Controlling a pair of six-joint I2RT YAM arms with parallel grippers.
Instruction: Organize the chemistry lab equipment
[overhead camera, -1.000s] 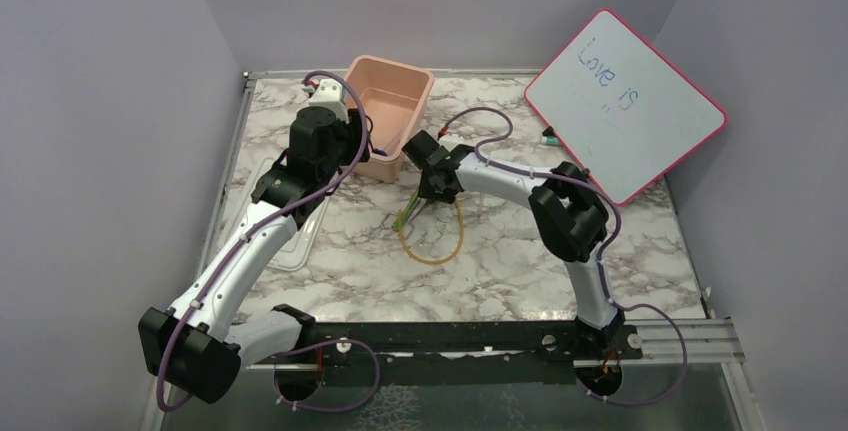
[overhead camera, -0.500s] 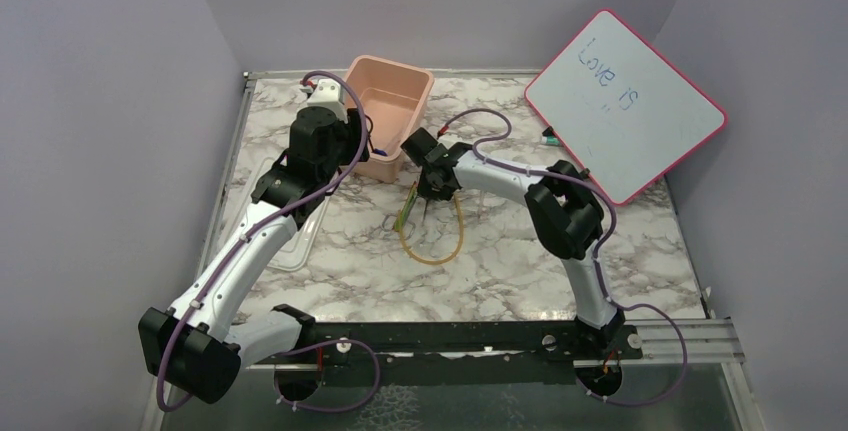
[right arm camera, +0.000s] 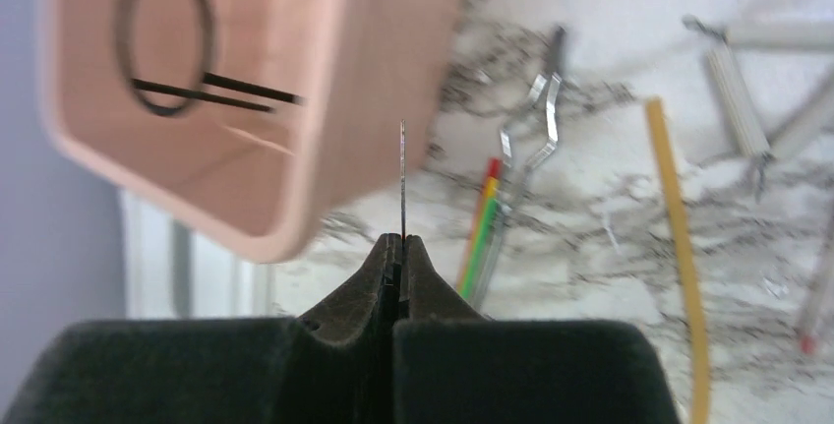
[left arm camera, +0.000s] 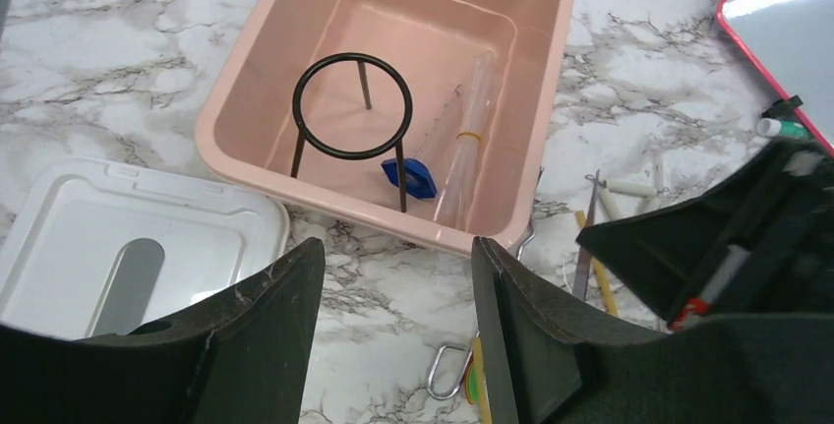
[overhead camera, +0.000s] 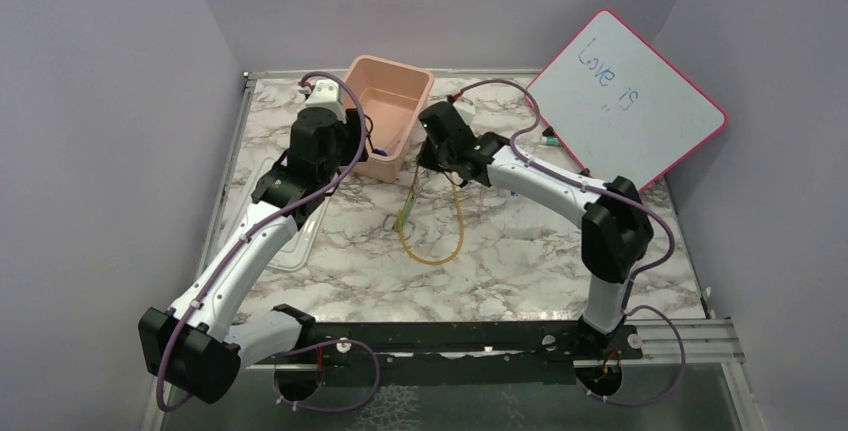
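Lengthwise, a pair of metal tweezers sticks straight out of the right gripper's [right arm camera: 401, 243] pinching jaws, just beside the pink tub's [right arm camera: 379, 90] wall; the left gripper [left arm camera: 390, 281] is spread and empty.

Right wrist view blurred; thin tweezers [right arm camera: 402, 178] pinched in right pincer [right arm camera: 401, 239], seen edge-on.

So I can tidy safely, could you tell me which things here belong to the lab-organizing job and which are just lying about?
Job: black wire ring stand, small blue piece and clear glass tube in the pink plastic tub; amber rubber tube; green-handled tool; thin metal tweezers in the right fingers.
Lying about: red-framed whiteboard; white plastic lid.
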